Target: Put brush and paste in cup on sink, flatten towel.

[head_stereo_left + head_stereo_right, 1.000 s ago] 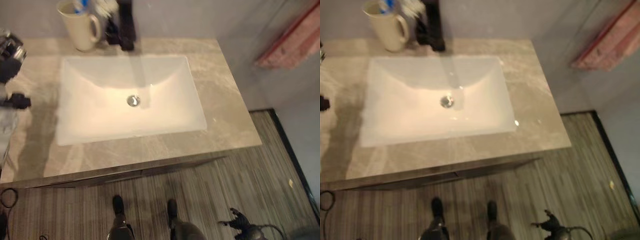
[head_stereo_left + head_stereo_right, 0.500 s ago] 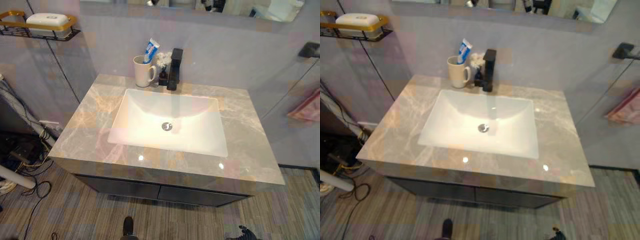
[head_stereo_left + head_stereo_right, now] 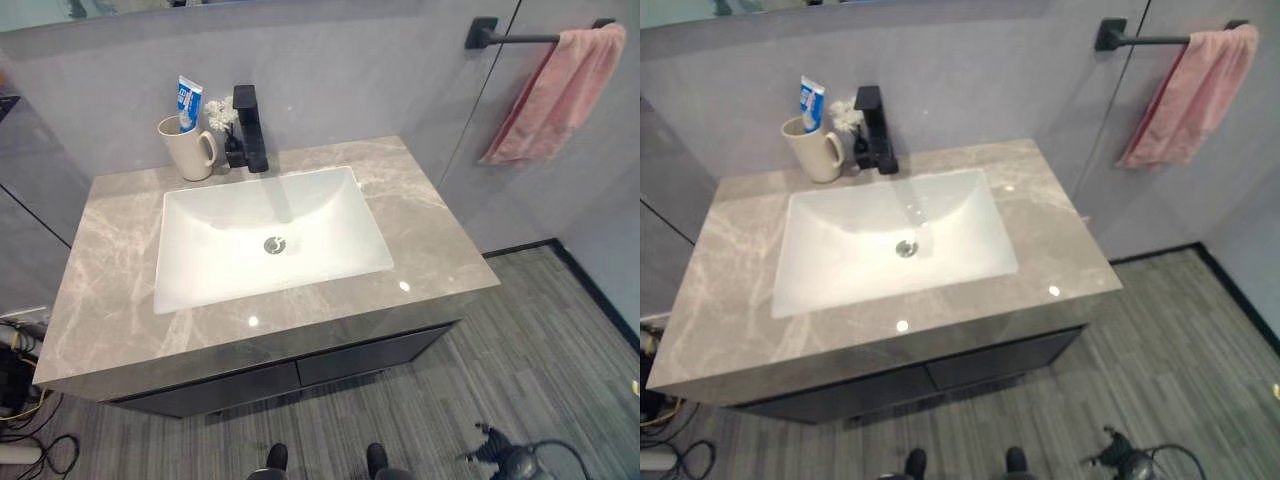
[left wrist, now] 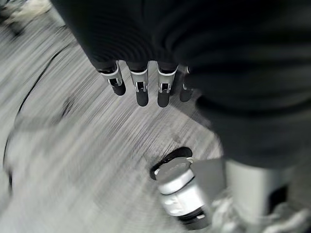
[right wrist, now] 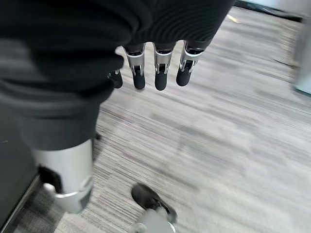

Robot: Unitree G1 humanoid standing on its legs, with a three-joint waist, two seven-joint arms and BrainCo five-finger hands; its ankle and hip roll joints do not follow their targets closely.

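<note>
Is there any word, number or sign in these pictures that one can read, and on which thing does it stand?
No text can be read here.
Toothpaste tube in the cup: blue and white with a red mark, print too small to read.
Pink towel on the black bar: no label seen.
Black tap, white sink, grey counter: no marks seen.

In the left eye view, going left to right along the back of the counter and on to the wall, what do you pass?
Cup holding the toothpaste tube → small white flowers → black tap → black towel rail → pink towel hanging bunched at the rail's right end.
</note>
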